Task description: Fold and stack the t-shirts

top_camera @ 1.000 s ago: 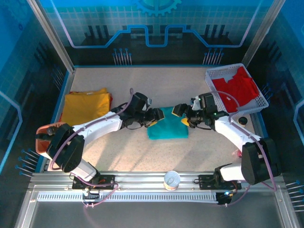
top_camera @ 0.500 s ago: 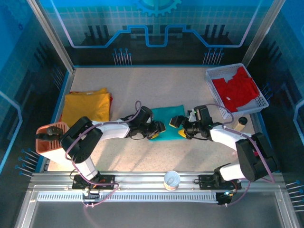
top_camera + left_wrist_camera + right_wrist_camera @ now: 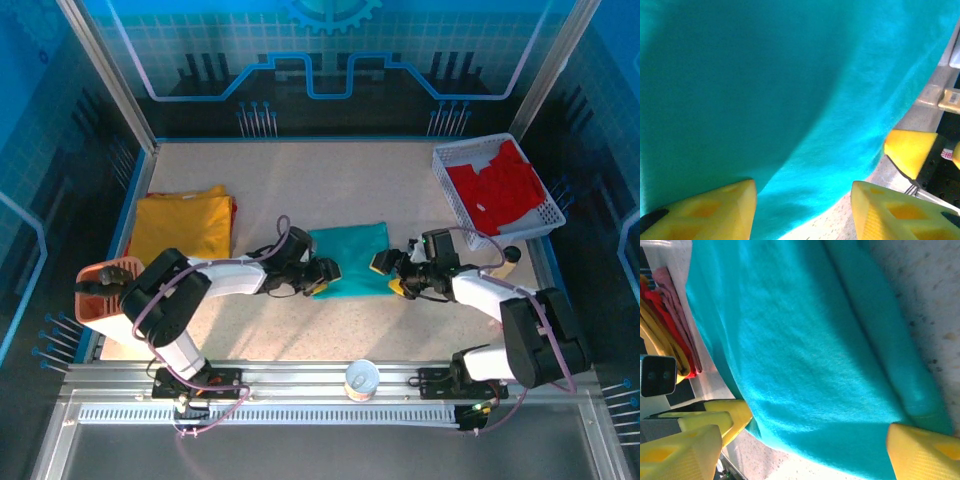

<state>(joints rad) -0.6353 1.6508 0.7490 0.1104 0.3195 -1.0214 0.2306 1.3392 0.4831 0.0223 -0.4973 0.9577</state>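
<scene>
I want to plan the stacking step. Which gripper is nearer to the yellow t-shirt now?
Left. The left gripper is at the left edge of the teal t-shirt, to the right of the yellow t-shirt; the right gripper is farther right, beyond the teal one.

The left arm (image 3: 225, 272) and right arm (image 3: 480, 290) are white tubes with fat black joints. The 2 fingers (image 3: 710, 212) on each are bright yellow wedges with square dents. Just behind the fingers sit black blocks, and thin purple cables (image 3: 468, 231) loop back from there.
</scene>
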